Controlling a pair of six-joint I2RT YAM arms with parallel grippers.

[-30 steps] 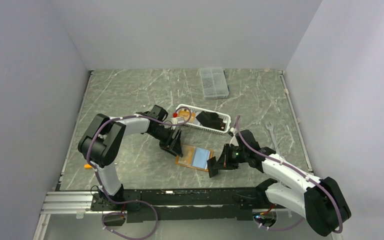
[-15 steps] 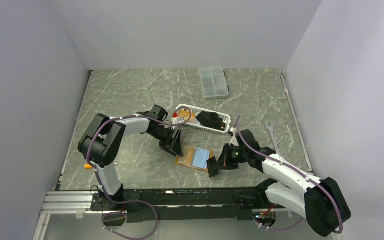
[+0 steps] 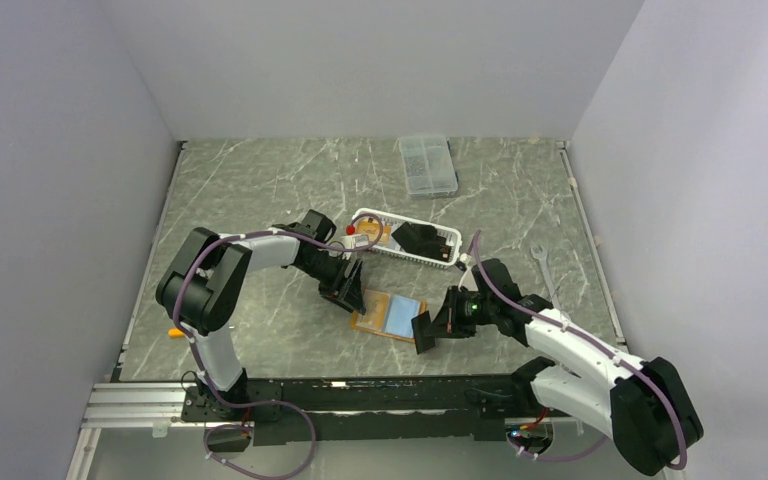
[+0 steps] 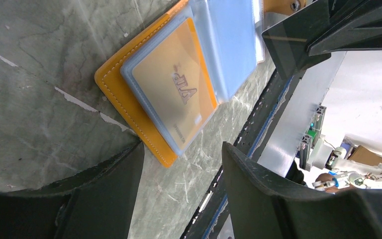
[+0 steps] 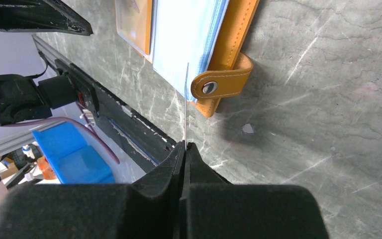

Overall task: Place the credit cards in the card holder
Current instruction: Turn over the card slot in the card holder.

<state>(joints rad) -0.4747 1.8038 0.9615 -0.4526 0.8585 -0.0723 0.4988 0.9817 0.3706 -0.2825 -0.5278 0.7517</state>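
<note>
Card holder (image 3: 392,314) lies open and flat on table (image 3: 260,190), btwn the two grippers, blue sleeves (image 4: 229,45) facing up. Gold card (image 4: 171,92) sits inside the sleeve on the L-arm side. L gripper (image 3: 349,288): fingers spread wide, nothing held; in wrist view they straddle the holder's corner, and we can't tell if they touch it. R gripper (image 3: 434,327): clenched on black card (image 3: 425,331), card edge-on to wrist cam, just beside snap tab (image 5: 219,83).

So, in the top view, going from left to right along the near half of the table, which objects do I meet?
Small orange object → wallet → black card → wrench.
</note>
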